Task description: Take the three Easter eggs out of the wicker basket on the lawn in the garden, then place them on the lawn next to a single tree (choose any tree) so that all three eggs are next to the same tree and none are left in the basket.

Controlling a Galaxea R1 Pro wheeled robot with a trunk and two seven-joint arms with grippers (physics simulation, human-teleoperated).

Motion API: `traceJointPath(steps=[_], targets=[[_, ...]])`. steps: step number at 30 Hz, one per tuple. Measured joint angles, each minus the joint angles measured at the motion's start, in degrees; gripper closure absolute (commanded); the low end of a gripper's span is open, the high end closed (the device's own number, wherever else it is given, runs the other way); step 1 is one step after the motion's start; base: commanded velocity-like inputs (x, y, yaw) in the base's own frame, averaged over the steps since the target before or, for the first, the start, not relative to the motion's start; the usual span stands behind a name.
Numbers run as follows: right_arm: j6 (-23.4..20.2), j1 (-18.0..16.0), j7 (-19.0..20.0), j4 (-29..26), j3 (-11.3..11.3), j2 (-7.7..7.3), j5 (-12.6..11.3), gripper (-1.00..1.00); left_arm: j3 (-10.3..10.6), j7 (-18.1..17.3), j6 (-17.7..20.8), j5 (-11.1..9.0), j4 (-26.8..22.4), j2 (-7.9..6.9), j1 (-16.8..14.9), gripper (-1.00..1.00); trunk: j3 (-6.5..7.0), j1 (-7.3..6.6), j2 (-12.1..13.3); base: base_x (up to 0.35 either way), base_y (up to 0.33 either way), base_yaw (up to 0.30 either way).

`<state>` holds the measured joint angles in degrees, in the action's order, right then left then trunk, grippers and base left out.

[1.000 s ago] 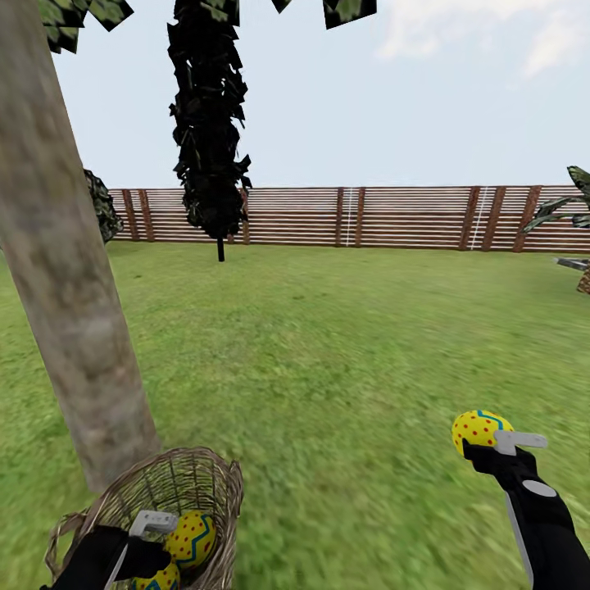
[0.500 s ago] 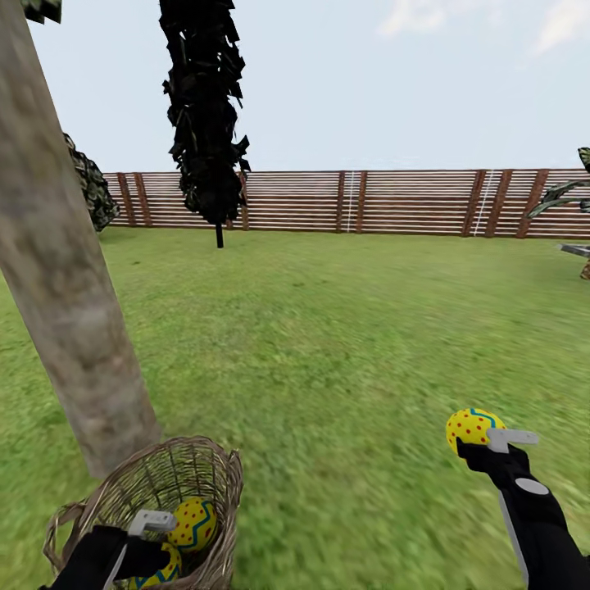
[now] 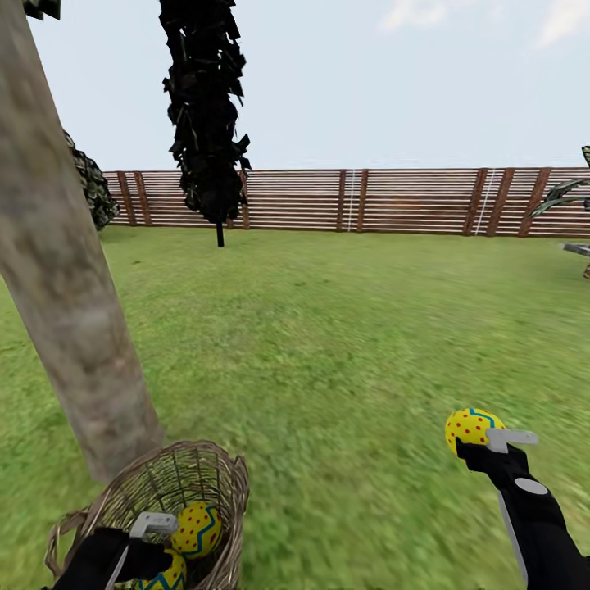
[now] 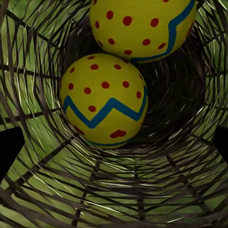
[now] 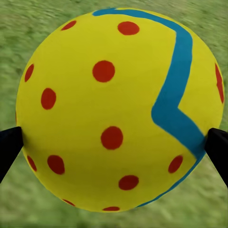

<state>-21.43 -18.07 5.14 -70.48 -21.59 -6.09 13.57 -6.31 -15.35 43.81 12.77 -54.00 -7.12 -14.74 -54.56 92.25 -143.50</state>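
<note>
Two eggs sit in the wicker basket (image 3: 176, 492) on the lawn (image 3: 344, 344), just beside the foot of the thick grey-tan tree (image 3: 74, 328), while the third egg (image 3: 469, 429) is held clear of the grass in the right tool (image 3: 483, 442), well apart from the trunk. The step in hand looks like emptying the basket: one egg is out and carried, two are yet to be lifted. The left tool (image 3: 156, 533) hangs at the basket's mouth, close over the upper egg (image 3: 197, 528), with the lower egg (image 3: 164, 574) partly hidden beneath the arm; whether its fingers are spread or drawn in I cannot tell. The next move probably calls for bringing the right arm toward the trunk and setting its egg down on the grass there, gently, since a round egg may roll. The left wrist view gives what the head view cannot: both eggs touching one another deep inside the weave, the farther one (image 4: 103, 99) with its zigzag band facing the camera, the nearer one (image 4: 142, 28) cut off at the top. The right wrist view shows the held egg (image 5: 118, 111) pressed between two dark fingertips (image 5: 9, 149), blurred grass below.
</note>
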Motion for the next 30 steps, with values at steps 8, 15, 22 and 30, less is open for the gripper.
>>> traceJointPath(steps=[8, 15, 22, 30], targets=[[0.0, 0.0, 0.2, 0.0, 0.0, 0.00, 0.0, 1.00, -0.1, 0.2, 0.0, -0.3, -0.7, -0.03, 0.0, -1.00, -1.77, 0.21, -0.1, 0.000, 0.000, 0.000], [0.0, 0.0, 0.2, 0.0, 0.0, 0.08, 0.0, 1.00, -0.1, 0.1, 0.0, -0.6, -1.4, 0.15, 0.0, -1.00, -2.22, 0.26, -0.1, 0.011, 0.000, 0.000], [0.0, 0.0, 0.1, 0.0, 0.0, 0.46, 0.0, 1.00, -0.1, 0.1, 0.0, -2.0, -1.2, 0.18, 0.0, -1.00, -2.22, 0.22, -0.1, 0.290, 0.000, 0.000], [0.1, 0.0, 0.2, 0.0, 0.0, 0.61, 0.0, 1.00, -3.3, -0.2, 0.0, -2.0, -1.2, 0.10, 0.0, -1.00, -3.33, 0.39, -0.2, 0.023, 0.000, 0.000]])
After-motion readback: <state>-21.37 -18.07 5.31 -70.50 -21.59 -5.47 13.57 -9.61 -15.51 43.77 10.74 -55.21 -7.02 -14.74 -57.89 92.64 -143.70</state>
